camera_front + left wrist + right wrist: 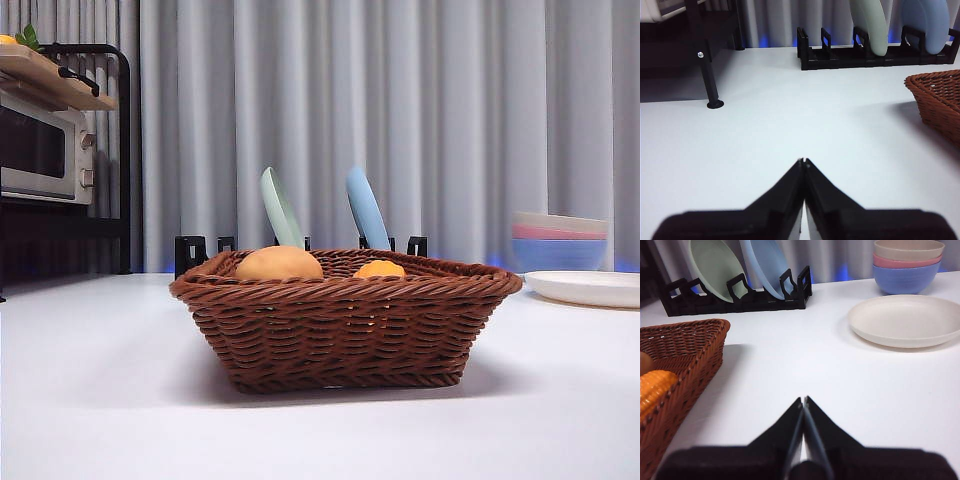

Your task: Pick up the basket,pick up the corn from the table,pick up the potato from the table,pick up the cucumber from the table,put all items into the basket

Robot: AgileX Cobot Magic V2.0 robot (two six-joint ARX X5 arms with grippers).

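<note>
The brown wicker basket (345,325) stands in the middle of the white table (100,400). The tan potato (279,264) and the orange corn (380,269) lie inside it and rise just above the rim. The cucumber is hidden or out of view. My left gripper (803,161) is shut and empty over bare table, with a basket corner (937,97) off to one side. My right gripper (803,400) is shut and empty over bare table beside the basket (685,347), where the corn (655,390) and a sliver of potato (644,362) show. Neither arm shows in the front view.
A black dish rack (300,243) with a green plate (281,207) and a blue plate (366,208) stands behind the basket. Stacked pastel bowls (560,241) and a white plate (587,287) are at the right. A microwave (45,150) on a black stand is at the far left.
</note>
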